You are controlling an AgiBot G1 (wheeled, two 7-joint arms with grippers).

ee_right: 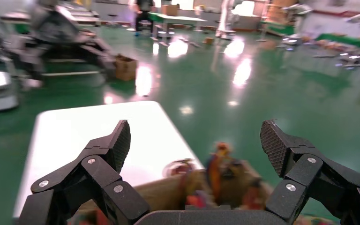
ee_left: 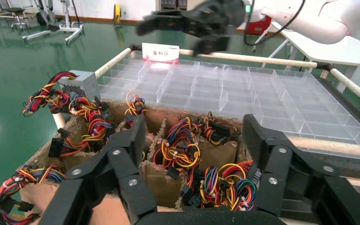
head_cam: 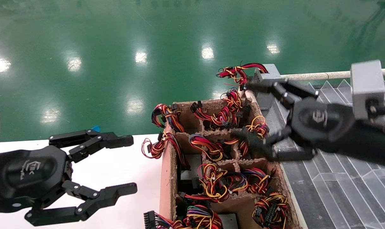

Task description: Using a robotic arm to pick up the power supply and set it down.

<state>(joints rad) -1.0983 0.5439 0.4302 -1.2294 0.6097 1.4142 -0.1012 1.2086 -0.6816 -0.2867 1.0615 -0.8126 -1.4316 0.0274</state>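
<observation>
The power supply (head_cam: 266, 70), a small grey metal box with a red, yellow and black wire bundle (head_cam: 238, 72), sits at the far corner of the clear tray, just beyond the cardboard crate; the left wrist view shows the power supply (ee_left: 78, 84) there too. My right gripper (head_cam: 245, 109) hangs open in the air near the crate's far right side, empty and apart from the box. In the left wrist view the right gripper (ee_left: 187, 26) is well above the tray. My left gripper (head_cam: 132, 163) stands open and empty over the white table, facing the crate.
The brown cardboard crate (head_cam: 167, 178) holds several more wired units in its divided cells (ee_left: 218, 152). A clear compartment tray (head_cam: 332, 178) lies to its right, edged by a pale rail (head_cam: 316, 75). The white table (head_cam: 141, 203) is to the left, with green floor beyond.
</observation>
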